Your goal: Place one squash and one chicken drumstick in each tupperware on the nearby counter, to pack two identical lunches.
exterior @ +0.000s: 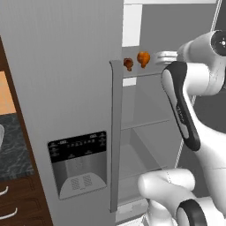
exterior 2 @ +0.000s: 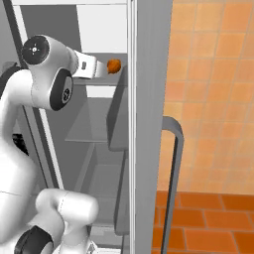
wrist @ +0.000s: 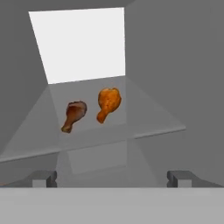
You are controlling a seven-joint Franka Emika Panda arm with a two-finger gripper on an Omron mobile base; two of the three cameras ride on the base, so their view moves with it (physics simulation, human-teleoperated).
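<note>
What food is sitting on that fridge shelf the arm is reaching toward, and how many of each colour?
Darker brown chicken drumstick: 1
Lighter orange chicken drumstick: 1
Total: 2, both lying on the glass shelf, ahead of the open gripper.

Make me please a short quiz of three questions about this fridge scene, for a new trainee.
1. True or false: the pincer is shut on a drumstick.
2. How many drumsticks lie on the glass shelf?
3. In the hand view, which drumstick is nearer the pincer's centre line? A: darker drumstick. B: lighter drumstick.

Key:
1. False; its jaws stand open, holding nothing.
2. Two.
3. B.
</note>
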